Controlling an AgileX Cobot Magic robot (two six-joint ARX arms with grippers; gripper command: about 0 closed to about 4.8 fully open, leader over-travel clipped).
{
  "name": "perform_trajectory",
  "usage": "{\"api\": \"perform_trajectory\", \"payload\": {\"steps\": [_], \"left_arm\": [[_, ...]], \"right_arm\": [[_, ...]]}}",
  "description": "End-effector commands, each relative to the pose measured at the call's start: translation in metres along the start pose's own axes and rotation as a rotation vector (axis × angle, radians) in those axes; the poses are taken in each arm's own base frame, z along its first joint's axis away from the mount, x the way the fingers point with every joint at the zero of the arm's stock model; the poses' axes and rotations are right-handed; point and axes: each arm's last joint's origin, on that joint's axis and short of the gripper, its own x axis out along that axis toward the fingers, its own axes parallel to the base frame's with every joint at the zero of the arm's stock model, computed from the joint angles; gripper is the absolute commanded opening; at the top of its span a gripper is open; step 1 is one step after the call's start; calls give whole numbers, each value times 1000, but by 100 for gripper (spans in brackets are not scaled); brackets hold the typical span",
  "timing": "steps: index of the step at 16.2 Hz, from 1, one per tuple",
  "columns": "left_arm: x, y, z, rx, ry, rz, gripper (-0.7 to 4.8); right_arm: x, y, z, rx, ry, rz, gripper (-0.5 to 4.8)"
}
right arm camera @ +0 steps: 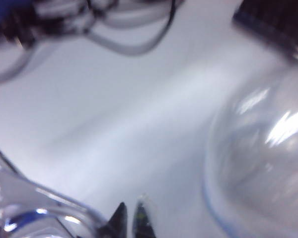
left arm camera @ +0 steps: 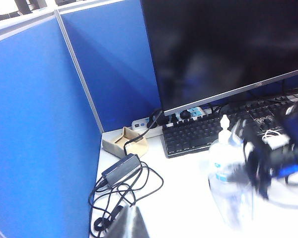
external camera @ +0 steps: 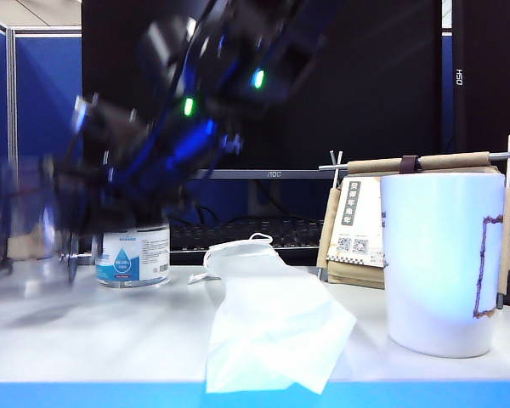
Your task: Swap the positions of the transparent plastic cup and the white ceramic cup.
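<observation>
Blue partition panels and two black monitors [external camera: 340, 76], one marked "AOC" on its lower bezel, back a white bench [external camera: 93, 340]. We count one white ceramic cup [external camera: 440, 259], one transparent plastic cup [right arm camera: 35, 213], one pump bottle [external camera: 133, 255] whose blue label print is too small to read, and one keyboard [left arm camera: 208, 131].

The right end effector [right arm camera: 130, 220] has its fingers nearly together. The transparent cup's rim lies right against it, and the cup is gripped. The bottle stands just beside it and the white cup well apart.

The left end effector [left arm camera: 130, 225] is closed on nothing. Its view shows a power brick [left arm camera: 121, 168] with coiled cable; only the exterior shows the white cup.
</observation>
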Motion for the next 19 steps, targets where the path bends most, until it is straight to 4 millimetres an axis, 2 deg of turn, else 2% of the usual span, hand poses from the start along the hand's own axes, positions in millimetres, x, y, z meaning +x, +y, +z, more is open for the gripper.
{"api": "perform_trajectory", "payload": {"steps": [1,5,6,7,8,10,13,16,19], "left_arm": [[0,0,1,-5,-7,-2,-6],[0,0,1,-3,-2,-3,-6],[0,0,1,-3,-2,-3,-6],[0,0,1,3,-2,-3,-6],[0,0,1,4,-2,-3,-6],[0,0,1,8,-2,-3,-6],[0,0,1,31,-2,-2,-6],[0,0,0,32,4,5,-6],[0,0,0,32,4,4,-6]], "right_arm": [[10,-2,-10,26,12,1,-3],[12,-3,-9,21,-14,3,0],[12,-2,-8,19,-26,5,16],[12,-2,-7,18,-32,5,114],[12,-2,-8,19,-26,5,148],[12,-2,-10,22,-7,4,164],[12,-3,-14,26,37,-1,270],[9,-3,-11,10,27,-51,275],[-6,-1,7,-39,-17,-127,275]]}}
